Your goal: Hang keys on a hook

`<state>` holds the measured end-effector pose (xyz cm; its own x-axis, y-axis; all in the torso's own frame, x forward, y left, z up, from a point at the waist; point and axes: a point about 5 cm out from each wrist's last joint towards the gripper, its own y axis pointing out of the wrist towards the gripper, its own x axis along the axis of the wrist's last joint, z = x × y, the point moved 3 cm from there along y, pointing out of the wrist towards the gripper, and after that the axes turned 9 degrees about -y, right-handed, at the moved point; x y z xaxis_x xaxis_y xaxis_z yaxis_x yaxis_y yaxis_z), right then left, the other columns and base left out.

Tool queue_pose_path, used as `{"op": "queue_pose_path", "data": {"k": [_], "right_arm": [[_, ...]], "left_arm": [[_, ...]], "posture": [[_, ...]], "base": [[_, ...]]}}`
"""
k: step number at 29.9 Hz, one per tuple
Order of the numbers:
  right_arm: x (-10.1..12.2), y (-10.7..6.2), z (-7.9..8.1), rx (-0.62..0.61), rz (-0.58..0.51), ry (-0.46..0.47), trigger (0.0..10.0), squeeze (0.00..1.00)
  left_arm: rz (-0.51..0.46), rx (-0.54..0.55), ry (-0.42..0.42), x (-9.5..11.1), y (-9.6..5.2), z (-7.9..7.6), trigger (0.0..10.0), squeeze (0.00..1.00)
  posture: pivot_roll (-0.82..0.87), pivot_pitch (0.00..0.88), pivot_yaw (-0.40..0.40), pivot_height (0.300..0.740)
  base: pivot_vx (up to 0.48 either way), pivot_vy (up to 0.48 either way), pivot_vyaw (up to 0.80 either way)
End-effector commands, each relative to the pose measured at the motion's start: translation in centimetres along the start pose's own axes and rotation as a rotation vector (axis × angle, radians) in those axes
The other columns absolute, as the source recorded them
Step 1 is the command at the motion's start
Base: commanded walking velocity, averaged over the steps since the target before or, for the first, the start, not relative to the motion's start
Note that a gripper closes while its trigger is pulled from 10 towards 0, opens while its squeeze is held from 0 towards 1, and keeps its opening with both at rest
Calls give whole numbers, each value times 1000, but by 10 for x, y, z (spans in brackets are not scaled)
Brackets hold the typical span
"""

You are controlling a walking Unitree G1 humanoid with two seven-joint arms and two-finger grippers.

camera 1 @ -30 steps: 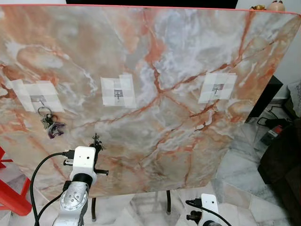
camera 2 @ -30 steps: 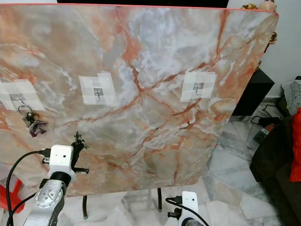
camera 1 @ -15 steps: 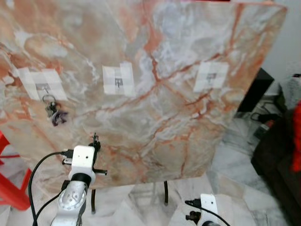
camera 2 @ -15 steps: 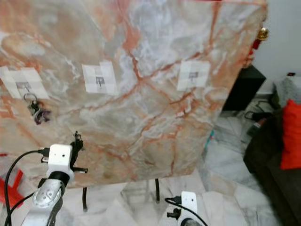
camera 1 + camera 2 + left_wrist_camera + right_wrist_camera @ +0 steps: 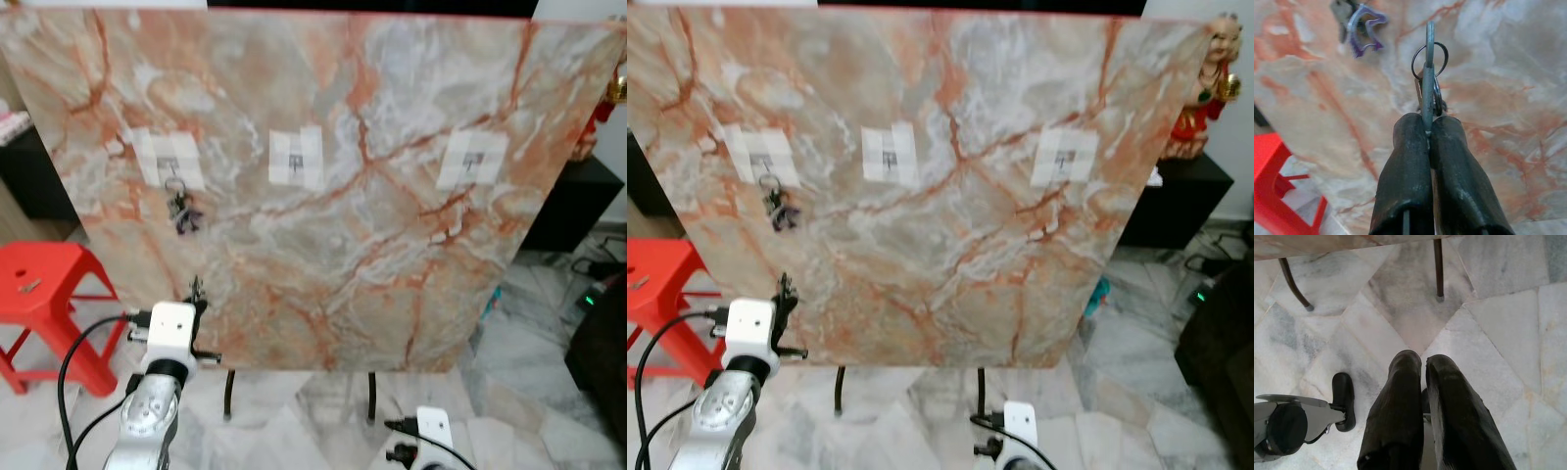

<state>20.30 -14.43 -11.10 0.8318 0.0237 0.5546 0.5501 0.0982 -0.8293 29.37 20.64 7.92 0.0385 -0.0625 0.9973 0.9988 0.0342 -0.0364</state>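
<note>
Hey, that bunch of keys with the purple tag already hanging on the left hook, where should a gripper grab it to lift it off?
Grip the hanging keys with the purple tag low, on the tag, not the ring. They hang flat against the upright marble-patterned board, so come from the front with the fingers on either side, then lift up and outward off the left hook.

A room in somebody's home: marble floor tiles (image 5: 1498, 328), a red plastic stool (image 5: 44, 294), a low black cabinet (image 5: 1171, 201) with a red figurine (image 5: 1205, 93) on top, and a cable (image 5: 593, 264) trailing along the floor.
</note>
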Motion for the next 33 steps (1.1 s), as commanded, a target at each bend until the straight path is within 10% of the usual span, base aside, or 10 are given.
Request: {"op": "queue_pose_path", "data": {"k": [1, 33], "right_arm": [[3, 0, -3, -14, -9, 13, 10000, 0], [4, 0, -4, -7, -9, 13, 10000, 0]], "left_arm": [[1, -8, -7, 1, 3, -3, 10000, 0], [-1, -12, -15, 1, 1, -6, 10000, 0]], "posture": [[97, 0, -56, 740], [95, 0, -62, 740]], "base": [[0, 304, 0], [0, 289, -309]]}}
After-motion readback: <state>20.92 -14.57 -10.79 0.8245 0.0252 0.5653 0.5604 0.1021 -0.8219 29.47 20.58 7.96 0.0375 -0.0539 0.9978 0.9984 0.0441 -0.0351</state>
